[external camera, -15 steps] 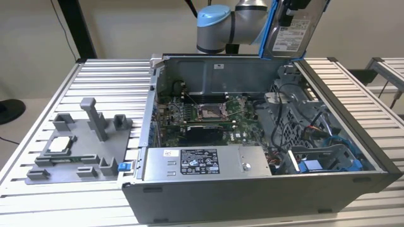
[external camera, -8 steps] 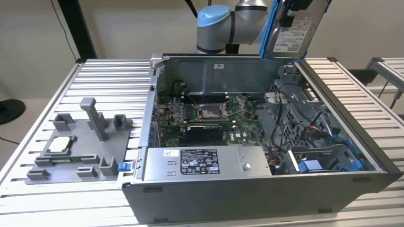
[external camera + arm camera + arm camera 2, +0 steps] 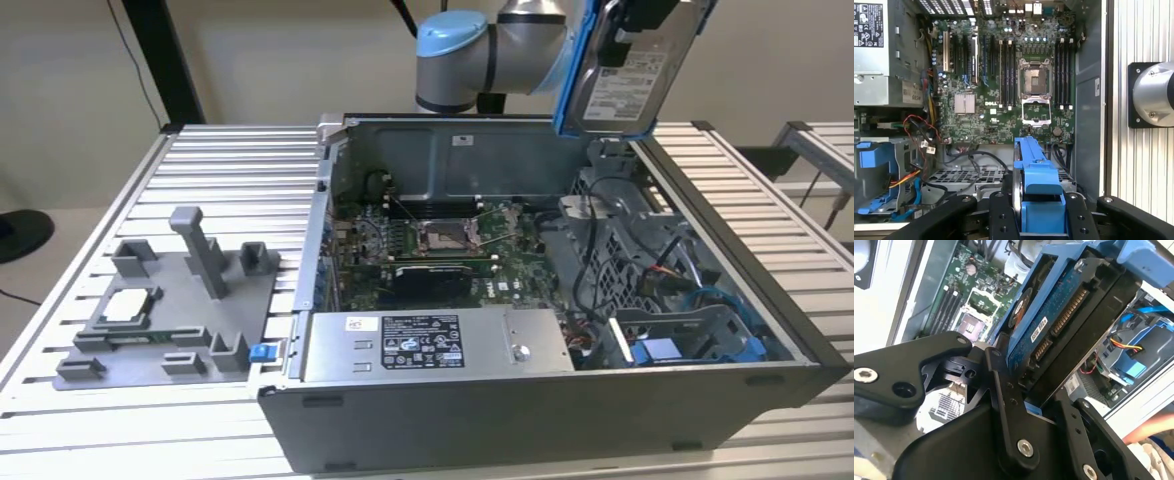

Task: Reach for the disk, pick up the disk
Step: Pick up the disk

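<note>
Exterior view: the disk [image 3: 625,75] hangs at the upper right of the frame, lifted well clear above the open computer case [image 3: 400,420], with its white label facing the camera and a blue frame running down its edge. It is carried on edge and slightly tilted, below the arm [image 3: 467,50].

In the second wrist view the gripper [image 3: 1026,385] is clamped on the disk [image 3: 1054,325], the black fingers [image 3: 1004,405] pressing against its two broad faces near one end. The underside is a blue circuit board with a row of gold connector pins, wrapped by the blue plastic frame. In the first wrist view the disk [image 3: 1036,190] shows edge-on at the lower middle of the frame, between the finger links, with the motherboard [image 3: 1004,80] beyond its far end.

As a judgement, the pick-up looks done and the main risk is the grip itself. The fingers hold only one end, so most of the disk's weight hangs beyond them; a jolt could let it pivot or slide out. If it dropped, it would fall into the case onto the motherboard or the loose cables [image 3: 601,250]. Part of the contact appears to be on the plastic frame, which might flex and loosen the hold. The exposed connector pins could also be damaged by a knock against the case wall.
</note>
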You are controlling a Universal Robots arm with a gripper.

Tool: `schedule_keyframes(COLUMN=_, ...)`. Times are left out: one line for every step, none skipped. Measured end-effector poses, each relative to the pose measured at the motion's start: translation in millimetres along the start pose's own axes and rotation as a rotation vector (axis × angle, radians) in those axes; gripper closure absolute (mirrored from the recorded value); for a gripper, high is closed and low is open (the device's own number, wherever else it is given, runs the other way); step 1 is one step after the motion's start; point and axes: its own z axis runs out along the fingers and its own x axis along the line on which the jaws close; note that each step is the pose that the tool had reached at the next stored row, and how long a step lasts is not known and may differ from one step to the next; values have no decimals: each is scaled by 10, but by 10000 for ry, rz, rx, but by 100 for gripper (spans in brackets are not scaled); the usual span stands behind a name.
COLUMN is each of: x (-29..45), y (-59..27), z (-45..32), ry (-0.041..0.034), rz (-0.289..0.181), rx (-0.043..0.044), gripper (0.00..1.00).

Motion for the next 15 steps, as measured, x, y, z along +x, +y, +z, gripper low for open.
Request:
schedule_keyframes(x=26, y=2, z=0, ry=0, rz=0, rx=0, gripper=100)
schedule_keyframes(x=50, y=6, z=0, ry=-1, rz=1, rx=0, gripper=100)
schedule_keyframes(x=72, y=9, z=0, ry=0, rz=1, rx=0, gripper=100)
schedule_keyframes(x=95, y=13, z=0, ry=-1, rz=1, rx=0, gripper=100)
schedule_keyframes(x=118, y=18, z=0, ry=-1, rz=1, rx=0, gripper=100)
schedule_keyframes(x=138, y=22, z=0, ry=-1, rz=1, rx=0, gripper=100)
schedule_keyframes(x=160, y=28, z=0, ry=-1, rz=1, rx=0, gripper=100)
schedule_keyframes(x=180, y=33, z=1, ry=-2, rz=2, rx=0, gripper=100)
schedule_keyframes(x=231, y=40, z=0, ry=-1, rz=1, rx=0, gripper=100)
schedule_keyframes(x=260, y=41, z=-1, ry=-1, rz=0, rx=0, gripper=100)
schedule_keyframes(x=289, y=42, z=-2, ry=-1, rz=1, rx=0, gripper=100)
schedule_keyframes(x=318, y=42, z=-2, ry=-2, rz=2, rx=0, gripper=100)
schedule_keyframes(x=345, y=43, z=-4, ry=-1, rz=2, rx=0, gripper=100)
schedule_keyframes(x=372, y=42, z=-4, ry=-1, rz=2, rx=0, gripper=100)
schedule_keyframes(x=397, y=42, z=-5, ry=-1, rz=2, rx=0, gripper=100)
